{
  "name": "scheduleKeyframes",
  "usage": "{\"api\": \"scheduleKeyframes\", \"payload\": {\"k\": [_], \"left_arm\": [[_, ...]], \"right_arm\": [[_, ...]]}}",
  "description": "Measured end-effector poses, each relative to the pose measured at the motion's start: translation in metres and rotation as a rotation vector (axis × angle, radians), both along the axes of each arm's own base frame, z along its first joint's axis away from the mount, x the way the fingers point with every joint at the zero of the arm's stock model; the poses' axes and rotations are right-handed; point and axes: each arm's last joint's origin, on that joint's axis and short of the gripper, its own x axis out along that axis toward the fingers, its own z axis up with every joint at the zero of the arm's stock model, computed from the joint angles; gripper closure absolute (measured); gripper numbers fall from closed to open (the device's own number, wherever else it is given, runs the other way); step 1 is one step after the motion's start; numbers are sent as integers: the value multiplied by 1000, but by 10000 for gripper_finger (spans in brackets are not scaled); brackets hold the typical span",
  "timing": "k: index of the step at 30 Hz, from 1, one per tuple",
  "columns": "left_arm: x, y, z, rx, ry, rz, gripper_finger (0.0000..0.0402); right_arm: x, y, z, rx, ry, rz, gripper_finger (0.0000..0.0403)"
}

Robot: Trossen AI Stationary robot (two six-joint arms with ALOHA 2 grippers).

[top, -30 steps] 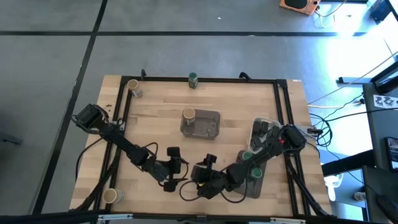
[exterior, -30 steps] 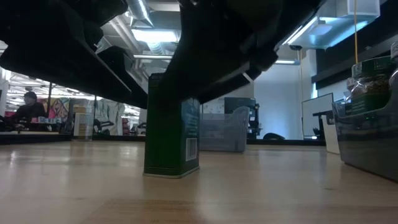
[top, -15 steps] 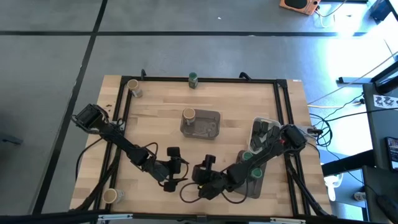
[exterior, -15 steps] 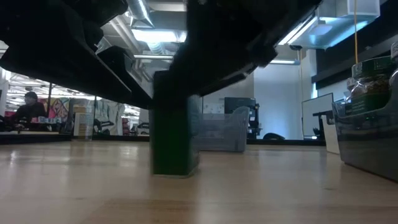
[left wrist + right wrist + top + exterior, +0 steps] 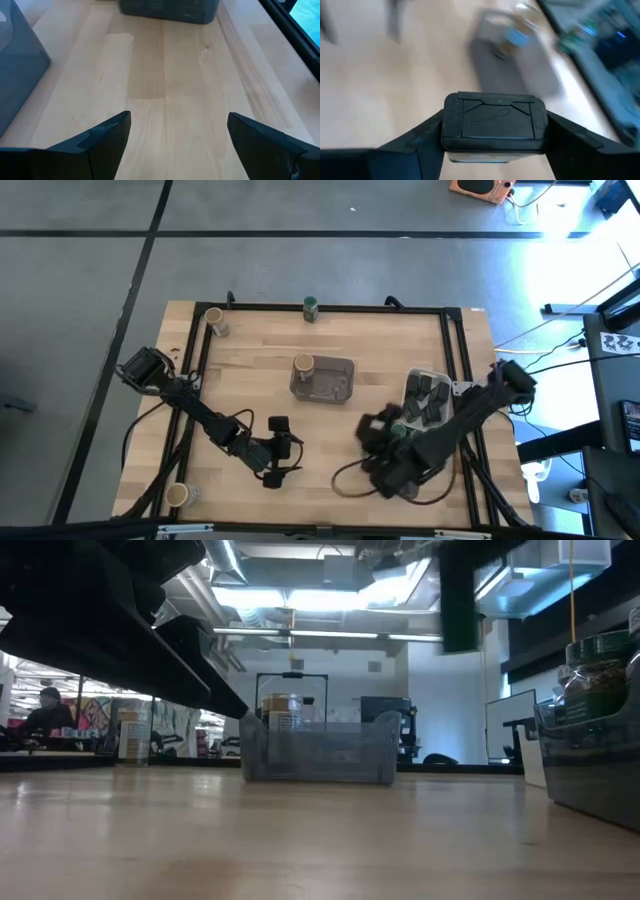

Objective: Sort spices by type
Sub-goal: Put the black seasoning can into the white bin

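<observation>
**R gripper lifts tin**

High view: right gripper point(image 5: 375, 442) blurred, tin hidden. Right wrist view: fingers point(image 5: 415, 142) pinch dark tin point(image 5: 493, 121), now raised off table point(image 5: 300, 840), moved toward tray point(image 5: 425, 395). Left gripper point(image 5: 175, 145) fingers spread, unchanged.

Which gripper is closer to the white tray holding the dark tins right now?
Right. The right gripper, clamped on a dark tin, hangs just beside the white tray; the left gripper waits far across the table.

Ceiling lights glare at the low view's top, leaving arm silhouettes black. The right wrist view's background smears with motion blur; daylight whitens the high view's upper right.
</observation>
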Motion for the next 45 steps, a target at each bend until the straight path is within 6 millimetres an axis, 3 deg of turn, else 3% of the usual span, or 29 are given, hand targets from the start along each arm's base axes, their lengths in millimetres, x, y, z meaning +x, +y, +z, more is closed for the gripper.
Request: {"api": "scheduleKeyframes", "payload": {"k": [6,12,20,32,45], "left_arm": [[0,0,-1,5,8,0,73],[0,1,-1,6,8,1,73],[0,1,-1,7,10,1,73],[0,1,-1,12,14,2,73],[2,5,-1,9,13,16,73]], "right_arm": [[-48,-24,25,-60,132,-130,132],[-63,-31,30,-51,240,-182,132],[-73,-39,19,-58,336,-160,132],[-126,-79,10,19,380,-189,132],[-129,-80,-21,28,453,-93,132]]}}
